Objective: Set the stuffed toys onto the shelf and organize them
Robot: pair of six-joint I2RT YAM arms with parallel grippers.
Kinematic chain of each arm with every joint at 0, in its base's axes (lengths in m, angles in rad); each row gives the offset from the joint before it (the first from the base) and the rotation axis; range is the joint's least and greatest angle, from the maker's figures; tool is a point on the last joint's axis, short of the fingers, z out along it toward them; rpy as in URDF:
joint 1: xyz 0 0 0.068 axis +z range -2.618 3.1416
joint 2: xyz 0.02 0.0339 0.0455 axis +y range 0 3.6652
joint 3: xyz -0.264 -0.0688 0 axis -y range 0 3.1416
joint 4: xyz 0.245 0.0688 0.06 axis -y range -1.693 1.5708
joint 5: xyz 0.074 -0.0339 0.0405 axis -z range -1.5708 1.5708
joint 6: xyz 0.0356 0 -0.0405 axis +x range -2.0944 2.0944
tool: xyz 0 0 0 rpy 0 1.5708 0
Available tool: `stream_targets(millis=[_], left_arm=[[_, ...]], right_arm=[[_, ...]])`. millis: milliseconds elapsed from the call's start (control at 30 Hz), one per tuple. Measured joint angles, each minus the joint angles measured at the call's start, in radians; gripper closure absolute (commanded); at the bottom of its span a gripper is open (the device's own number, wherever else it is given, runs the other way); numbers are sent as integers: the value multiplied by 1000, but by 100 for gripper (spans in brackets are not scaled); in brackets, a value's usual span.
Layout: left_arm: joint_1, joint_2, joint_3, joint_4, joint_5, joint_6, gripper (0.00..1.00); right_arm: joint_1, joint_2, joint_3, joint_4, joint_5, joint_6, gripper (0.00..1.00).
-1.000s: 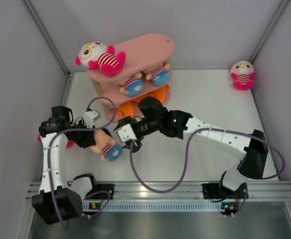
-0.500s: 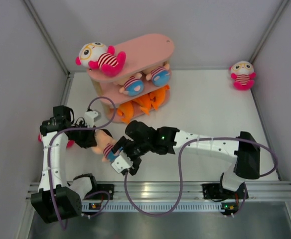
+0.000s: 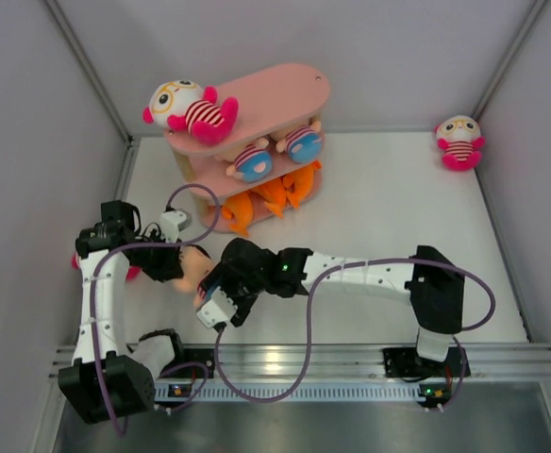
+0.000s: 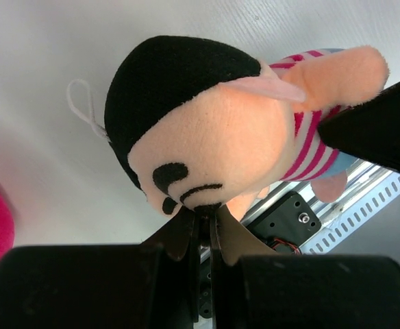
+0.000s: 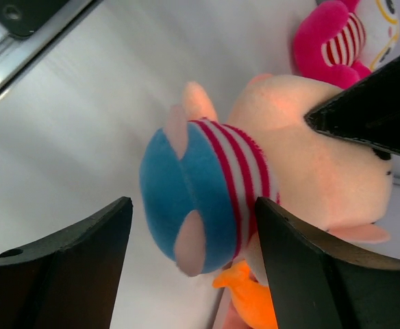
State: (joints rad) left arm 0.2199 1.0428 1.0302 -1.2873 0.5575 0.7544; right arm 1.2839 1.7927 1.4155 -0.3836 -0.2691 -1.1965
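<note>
We see the right gripper [image 5: 192,205] in front of the shelf [image 3: 275,94], fingers spread either side of the blue bottom of a peach-headed doll [image 4: 207,144]. The left gripper [image 4: 205,216] is pinched onto that doll's face, off the shelf's left front. On the shelf: orange sharks [image 3: 268,196] bottom tier, two more peach-headed dolls [image 3: 254,162] middle tier, white-headed doll [image 3: 186,109] top left. A second white-headed doll [image 3: 459,142] sits well right of the shelf.

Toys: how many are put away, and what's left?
Done: one white doll, two peach dolls and the sharks on the shelf. In hand: left gripper pinches a peach doll, right gripper open around it. Left: that one, plus two white dolls on the table.
</note>
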Motion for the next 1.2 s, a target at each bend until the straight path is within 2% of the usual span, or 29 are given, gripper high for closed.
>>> stream_targets(millis=[233,300,333,367,467,500,533,667,733,767,867,1067,1200], left_arm=[[0,0,0,-3,7,13,100],[0,0,0,-5,6,21,100],[0,0,0,-7,7,26,100],[0,0,0,-9,7,29,100],[0,0,0,-14,8,37,100],[0,1,0,-16,8,39,99],[0,2,0,-18,8,39,81],[0,20,13,-26,-18,7,41],[0,29,47,-36,-49,-38,32],[0,28,67,-37,-62,-55,21],[0,-2,127,-37,-101,-101,3],[0,-120,232,-50,-192,-178,2],[0,-153,254,-53,-229,-204,2]], right_arm=[[9,42,-14,152,90,-22,29],[10,50,-43,190,121,-50,38],[10,52,-53,202,132,-61,45],[10,56,-56,211,140,-69,64],[10,62,-57,241,155,-77,86],[10,62,-56,244,155,-76,100],[10,62,-52,243,153,-68,100],[10,60,-34,201,137,-5,100],[8,54,-34,169,127,26,100],[5,46,-34,144,117,45,100],[-14,-1,-34,59,69,104,100],[-105,-176,-16,-45,41,173,98],[-129,-192,138,-117,93,164,96]])
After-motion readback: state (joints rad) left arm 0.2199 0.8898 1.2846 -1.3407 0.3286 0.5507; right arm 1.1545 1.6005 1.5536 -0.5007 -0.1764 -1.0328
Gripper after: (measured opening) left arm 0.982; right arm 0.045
